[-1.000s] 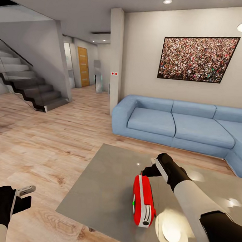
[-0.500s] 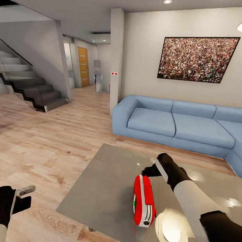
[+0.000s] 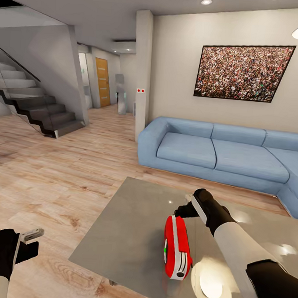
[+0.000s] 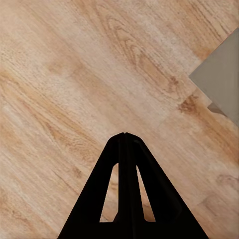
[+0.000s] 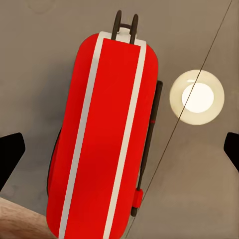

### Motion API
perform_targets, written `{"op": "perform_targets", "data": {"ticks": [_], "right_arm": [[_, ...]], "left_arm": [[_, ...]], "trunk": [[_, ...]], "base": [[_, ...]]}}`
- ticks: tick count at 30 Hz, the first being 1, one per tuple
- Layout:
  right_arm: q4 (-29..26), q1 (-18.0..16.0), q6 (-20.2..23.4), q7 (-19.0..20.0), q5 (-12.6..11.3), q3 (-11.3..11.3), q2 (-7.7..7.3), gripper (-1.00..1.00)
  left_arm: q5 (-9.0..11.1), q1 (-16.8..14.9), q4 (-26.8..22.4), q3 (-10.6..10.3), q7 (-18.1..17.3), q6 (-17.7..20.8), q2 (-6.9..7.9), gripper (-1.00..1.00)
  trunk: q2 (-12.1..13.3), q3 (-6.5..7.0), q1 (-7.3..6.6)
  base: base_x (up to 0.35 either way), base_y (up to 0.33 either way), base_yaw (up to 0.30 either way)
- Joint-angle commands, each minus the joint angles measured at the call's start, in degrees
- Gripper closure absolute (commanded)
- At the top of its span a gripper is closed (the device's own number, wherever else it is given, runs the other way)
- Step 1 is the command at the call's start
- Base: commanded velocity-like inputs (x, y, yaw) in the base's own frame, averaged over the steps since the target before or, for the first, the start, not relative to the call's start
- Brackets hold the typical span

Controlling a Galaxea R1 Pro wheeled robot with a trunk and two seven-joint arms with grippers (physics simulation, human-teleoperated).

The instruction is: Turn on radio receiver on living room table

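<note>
Radio (image 3: 176, 247): red box with white bands, standing on the grey table (image 3: 126, 236) near its front edge, narrow top face up; a green mark and a dark round dial show on the faces seen from the head. In the right wrist view the radio (image 5: 104, 134) lies directly below the camera, a thin rod along one side, a small wire loop at one end, and a round lamp reflection on the table (image 5: 45, 59) beside it. Right gripper (image 3: 182, 209): above the table, just past the radio's far end; fingers (image 5: 10, 154) spread wide, one dark tip at each side edge of the wrist picture, with the radio between them and apart from both. Left gripper (image 3: 31, 241): low at the robot's left, over the wood floor (image 3: 54, 178), well apart from the table; its fingers (image 4: 125, 149) are pressed together, tips meeting. Background: blue sofa (image 3: 219, 155), crowd picture (image 3: 242, 72), stairs (image 3: 32, 102), wooden door (image 3: 102, 81).
</note>
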Motion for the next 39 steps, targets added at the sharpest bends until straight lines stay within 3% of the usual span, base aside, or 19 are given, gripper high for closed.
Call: {"op": "perform_targets", "data": {"ticks": [1,39], "right_arm": [[-0.01,-0.01,0.00,-0.01,0.00,0.00,0.00,-1.00],[-0.16,-0.02,0.00,-0.02,0.17,0.00,0.00,-1.00]], "left_arm": [[0.00,0.00,0.00,0.00,0.00,0.00,0.00,1.00],[0.00,0.00,0.00,-0.09,0.00,0.00,-0.07,1.00]], "trunk": [[0.00,0.00,0.00],[0.00,0.00,0.00]], "base": [[0.000,0.000,0.000],[0.000,0.000,0.000]]}}
